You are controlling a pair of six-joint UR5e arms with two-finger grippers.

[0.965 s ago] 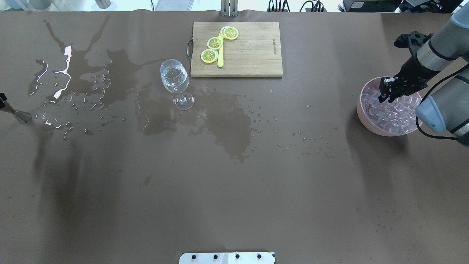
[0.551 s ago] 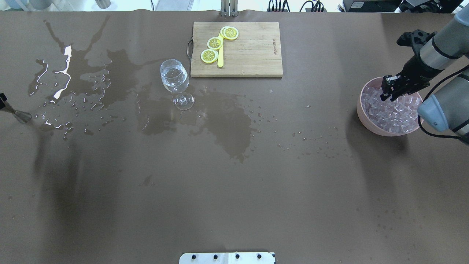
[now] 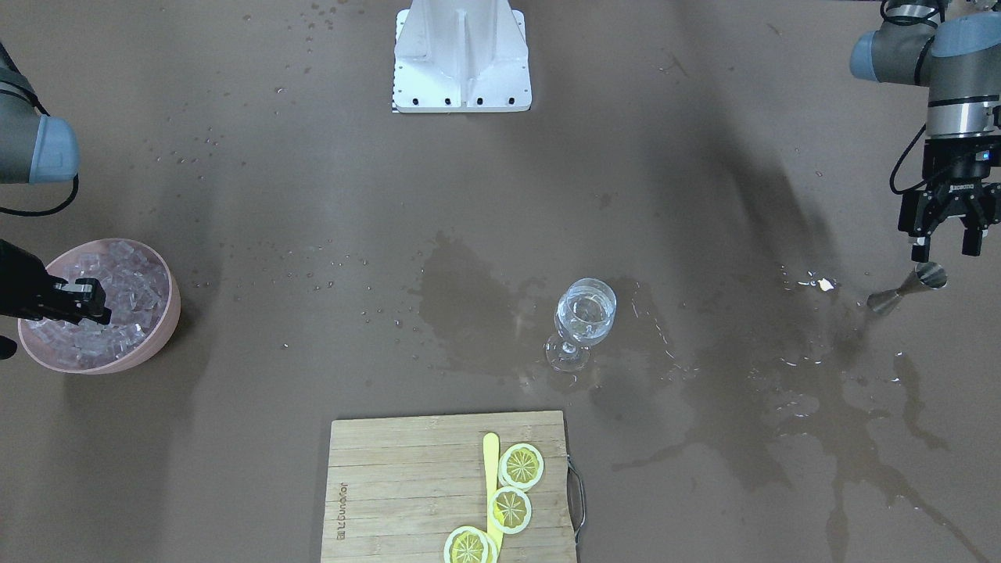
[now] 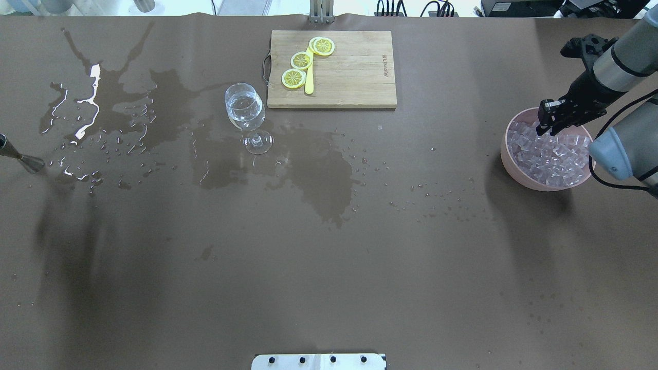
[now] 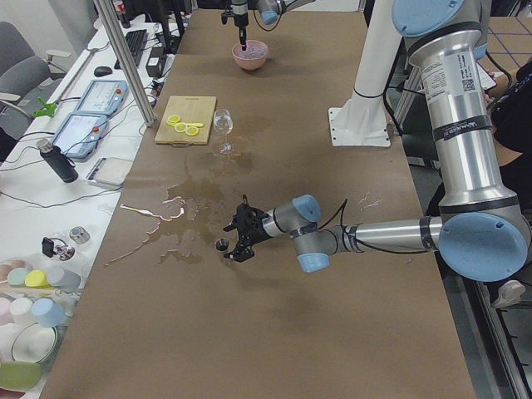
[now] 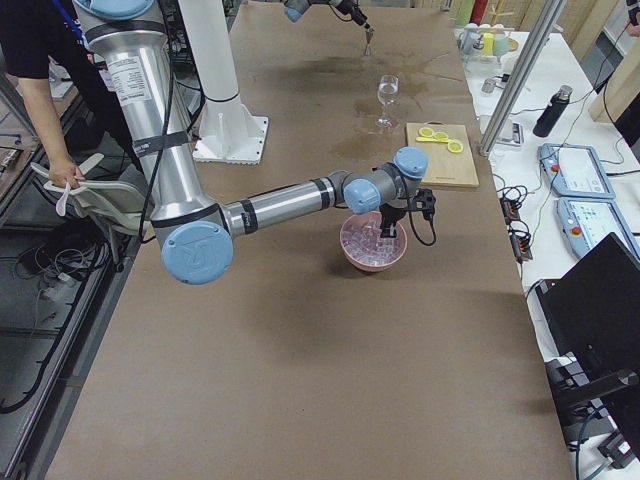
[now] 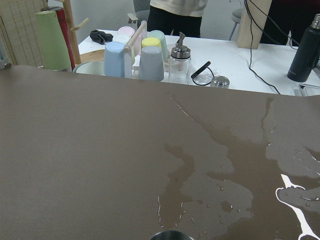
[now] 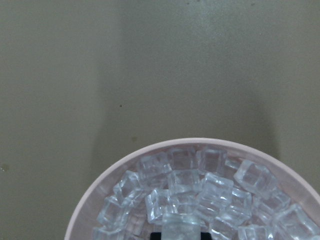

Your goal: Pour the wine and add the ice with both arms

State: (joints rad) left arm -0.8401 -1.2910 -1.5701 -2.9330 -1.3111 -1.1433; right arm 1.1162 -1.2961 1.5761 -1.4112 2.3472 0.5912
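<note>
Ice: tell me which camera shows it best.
Right wrist view: the ice sits close, separate cubes clear inside the pink bowl. Overhead and front-facing show a small glassy heap, the side views less, the left wrist none.

R tool point(image 4: 546, 122), ice cube point(image 8: 181, 225) in grip, lifted off the pile twd pink bowl's point(image 4: 506, 154) far rim. L tool point(image 3: 946, 249) backed out of overhead view, clear of jigger point(image 4: 23, 160).

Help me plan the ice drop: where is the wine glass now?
In the overhead view the wine glass stands upright left of centre, just left of the cutting board, far from the pink ice bowl at right.
</note>
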